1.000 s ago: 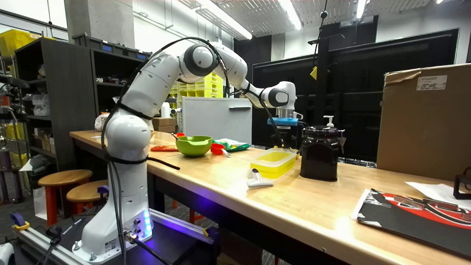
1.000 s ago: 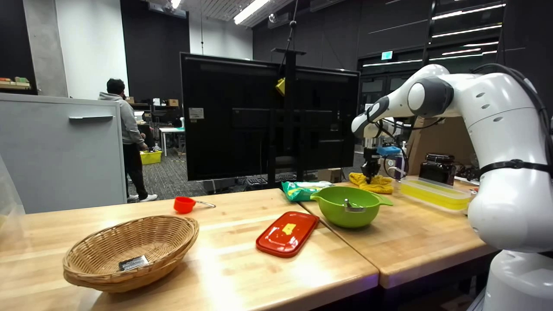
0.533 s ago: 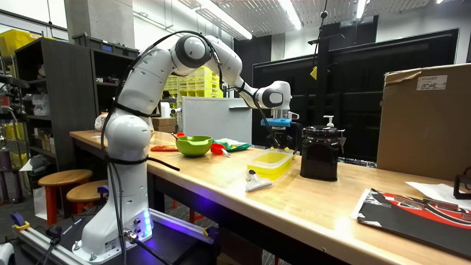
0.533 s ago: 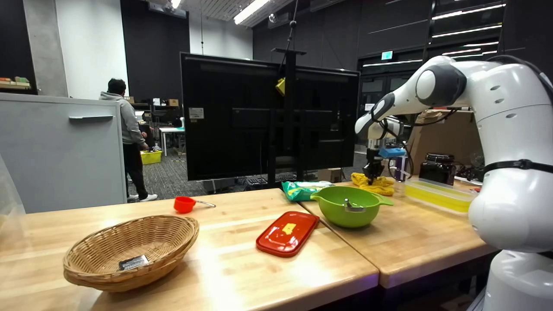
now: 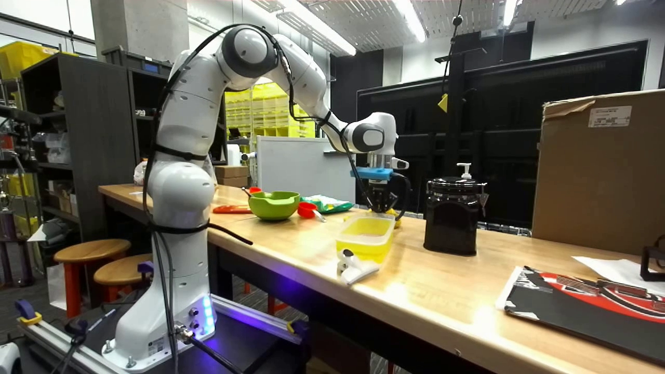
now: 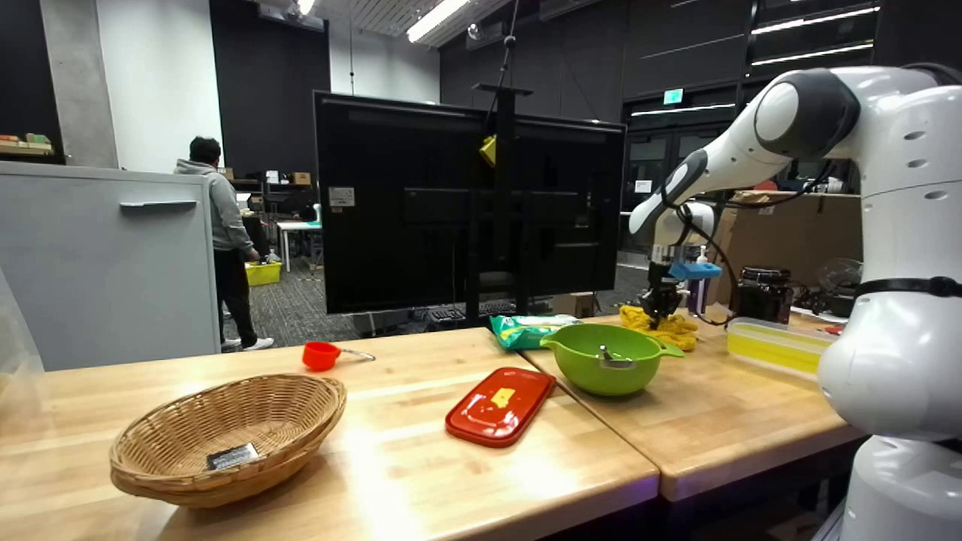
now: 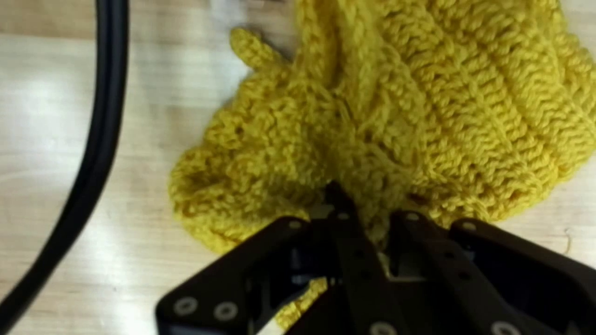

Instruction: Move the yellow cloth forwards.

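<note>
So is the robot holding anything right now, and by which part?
The yellow cloth: the fingers are closed on a bunched-up fold of it; whether that's near an edge isn't clear.

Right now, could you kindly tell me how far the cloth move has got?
Done: the gripper looks closed on the yellow cloth. In hand: both have shifted together over the last second. Left: probably finishing the move and releasing; the cloth remains gripped.

In an exterior view: basket (image 6: 259, 419) at left on table (image 6: 413, 488), block (image 6: 233, 457) inside it; bowl (image 6: 605, 382) right of basket; cloth (image 6: 678, 333) behind bowl, slightly right; container (image 6: 774, 349) right of cloth.
</note>
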Action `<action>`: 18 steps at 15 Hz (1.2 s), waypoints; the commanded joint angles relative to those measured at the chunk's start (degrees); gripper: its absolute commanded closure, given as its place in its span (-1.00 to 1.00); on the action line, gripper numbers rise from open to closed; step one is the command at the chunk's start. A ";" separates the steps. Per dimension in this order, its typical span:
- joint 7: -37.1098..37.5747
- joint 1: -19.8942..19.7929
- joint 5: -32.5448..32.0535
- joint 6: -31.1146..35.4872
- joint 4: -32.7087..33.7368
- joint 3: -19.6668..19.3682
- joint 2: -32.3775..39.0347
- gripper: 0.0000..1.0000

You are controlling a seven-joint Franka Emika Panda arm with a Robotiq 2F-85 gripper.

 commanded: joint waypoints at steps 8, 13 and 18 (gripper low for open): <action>7.29 4.58 -1.10 2.25 -22.74 -3.83 -15.36 0.93; 10.97 5.19 -1.96 1.93 -29.40 -4.87 -21.81 0.93; 14.36 4.92 -3.65 0.97 -34.90 -5.19 -27.75 0.93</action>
